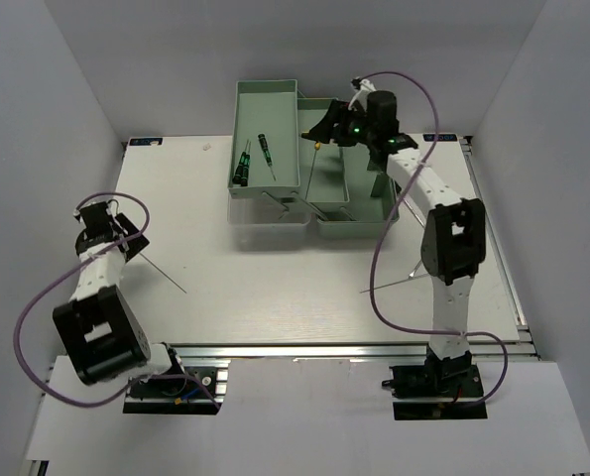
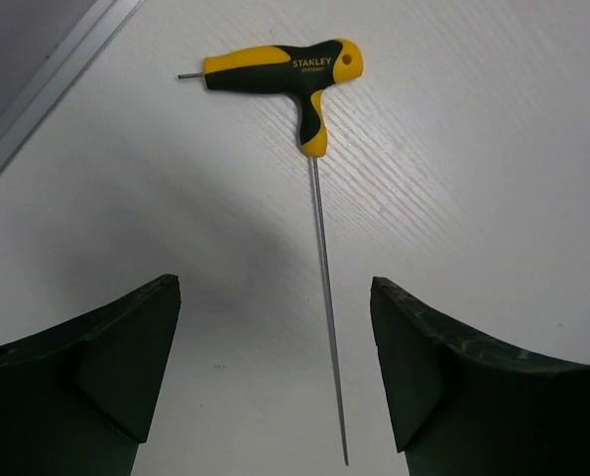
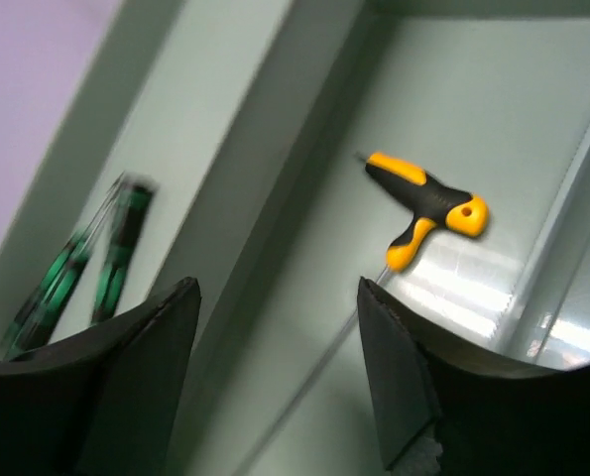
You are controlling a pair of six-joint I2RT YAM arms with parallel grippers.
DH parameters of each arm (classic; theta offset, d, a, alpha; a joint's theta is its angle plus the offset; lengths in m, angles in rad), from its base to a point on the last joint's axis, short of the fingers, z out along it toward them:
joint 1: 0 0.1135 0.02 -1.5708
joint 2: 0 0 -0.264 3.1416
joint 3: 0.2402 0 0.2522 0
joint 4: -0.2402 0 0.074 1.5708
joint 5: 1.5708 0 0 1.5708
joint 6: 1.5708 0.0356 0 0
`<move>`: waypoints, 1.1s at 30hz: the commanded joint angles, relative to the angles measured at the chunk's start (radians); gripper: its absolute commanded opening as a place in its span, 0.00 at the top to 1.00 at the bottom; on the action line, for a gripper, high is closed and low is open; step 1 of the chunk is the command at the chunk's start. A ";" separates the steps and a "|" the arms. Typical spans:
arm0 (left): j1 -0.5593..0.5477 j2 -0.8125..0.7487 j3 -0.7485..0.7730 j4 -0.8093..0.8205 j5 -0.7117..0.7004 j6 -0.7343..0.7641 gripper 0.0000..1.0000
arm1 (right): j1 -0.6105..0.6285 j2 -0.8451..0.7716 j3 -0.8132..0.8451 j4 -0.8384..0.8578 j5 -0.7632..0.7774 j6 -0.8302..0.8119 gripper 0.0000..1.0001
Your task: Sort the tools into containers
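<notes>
The mint-green toolbox has a left tray [image 1: 265, 99] and a lower right tray [image 1: 334, 203]. Three green-black screwdrivers [image 1: 252, 159] lie in the left tray; they also show in the right wrist view [image 3: 86, 268]. A yellow-black T-handle driver [image 3: 428, 203] lies in the right tray. My right gripper [image 1: 324, 129] hovers over it, open and empty [image 3: 280, 387]. A second yellow-black T-handle driver [image 2: 280, 71] lies on the table with its thin shaft [image 2: 326, 297] running between my open left gripper's fingers [image 2: 275, 382]. The left gripper [image 1: 111, 228] is at the table's left side.
A thin metal rod [image 1: 389, 286] lies on the white table beside the right arm. The left driver's shaft [image 1: 164, 275] points toward the table's middle. The table's left edge rail [image 2: 37, 89] is close to the left gripper. White walls enclose the table.
</notes>
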 commanded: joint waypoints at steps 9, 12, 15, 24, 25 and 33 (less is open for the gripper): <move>0.017 0.309 0.159 0.069 0.061 0.027 0.23 | -0.237 -0.341 -0.355 0.239 -0.626 -0.214 0.38; 0.019 0.354 0.181 0.092 0.041 0.019 0.23 | -0.249 -0.405 -0.451 0.248 -0.634 -0.265 0.39; 0.019 0.410 0.205 0.108 0.064 0.016 0.29 | -0.254 -0.435 -0.492 0.244 -0.631 -0.268 0.40; 0.007 0.426 0.129 0.220 -0.018 -0.091 0.40 | -0.262 -0.470 -0.513 0.212 -0.603 -0.248 0.40; 0.007 0.432 0.130 0.223 -0.025 -0.098 0.40 | -0.262 -0.473 -0.516 0.209 -0.603 -0.247 0.40; -0.006 0.475 0.156 0.211 -0.091 -0.113 0.57 | -0.280 -0.499 -0.530 0.192 -0.576 -0.236 0.40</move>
